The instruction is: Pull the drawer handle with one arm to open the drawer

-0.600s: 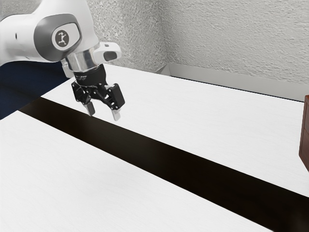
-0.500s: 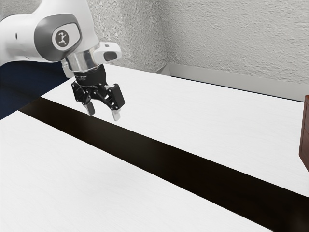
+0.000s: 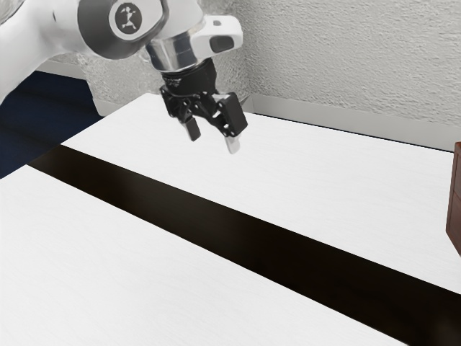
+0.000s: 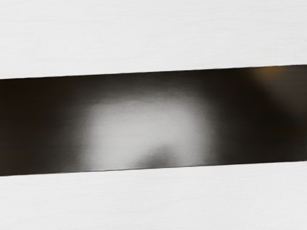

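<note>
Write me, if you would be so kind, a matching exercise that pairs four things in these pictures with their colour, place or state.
Things:
1. Gripper
2. Long stripe
3. Cabinet-like piece
4. Textured wall

Descriptions:
A. Reddish brown, cut off by the exterior view's right edge
B. Light grey, rising behind the table
C. Open, holding nothing
D. Very dark, crossing the white tabletop, with a pale sheen in the wrist view

Right pairs: 1-C; 2-D; 3-A; 4-B
</note>
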You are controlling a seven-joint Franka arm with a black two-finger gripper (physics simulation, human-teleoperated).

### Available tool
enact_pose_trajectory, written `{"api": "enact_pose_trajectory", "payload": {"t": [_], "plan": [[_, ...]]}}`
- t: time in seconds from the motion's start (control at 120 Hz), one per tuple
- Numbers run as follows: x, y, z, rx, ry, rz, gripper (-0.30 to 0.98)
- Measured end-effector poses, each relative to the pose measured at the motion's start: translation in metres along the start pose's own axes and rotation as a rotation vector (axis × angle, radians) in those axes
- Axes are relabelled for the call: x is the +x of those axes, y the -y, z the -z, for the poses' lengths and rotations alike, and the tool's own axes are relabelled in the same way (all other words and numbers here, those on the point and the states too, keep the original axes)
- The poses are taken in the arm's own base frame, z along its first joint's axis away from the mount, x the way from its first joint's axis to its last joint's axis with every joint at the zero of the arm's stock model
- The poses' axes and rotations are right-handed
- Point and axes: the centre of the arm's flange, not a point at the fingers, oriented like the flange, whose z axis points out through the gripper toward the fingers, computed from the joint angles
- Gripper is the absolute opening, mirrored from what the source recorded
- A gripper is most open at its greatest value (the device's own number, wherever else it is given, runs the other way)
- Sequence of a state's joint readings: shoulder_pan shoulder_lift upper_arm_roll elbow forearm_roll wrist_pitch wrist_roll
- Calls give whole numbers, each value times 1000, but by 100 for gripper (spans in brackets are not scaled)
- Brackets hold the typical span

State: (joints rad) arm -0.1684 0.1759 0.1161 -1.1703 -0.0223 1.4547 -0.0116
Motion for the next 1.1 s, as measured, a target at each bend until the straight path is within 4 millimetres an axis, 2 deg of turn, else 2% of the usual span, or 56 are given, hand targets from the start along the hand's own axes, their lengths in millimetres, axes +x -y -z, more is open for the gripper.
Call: {"api": "enact_pose_trajectory", "payload": {"t": [0.133, 0.375, 0.492, 0.542, 0.575, 0.683, 0.833, 1.0, 1.1], "plan": [[23, -1, -36, -44, 15, 18, 69], [36, -28, -49, -102, -15, 19, 69], [44, -53, -62, -160, -15, 28, 69], [46, -73, -62, -185, -22, 20, 69], [51, -84, -69, -197, -19, 21, 69], [60, -103, -80, -221, -23, 41, 69], [72, -139, -113, -248, 6, 53, 69], [68, -189, -120, -331, 30, 25, 69], [71, -199, -128, -346, 39, 34, 69]]}}
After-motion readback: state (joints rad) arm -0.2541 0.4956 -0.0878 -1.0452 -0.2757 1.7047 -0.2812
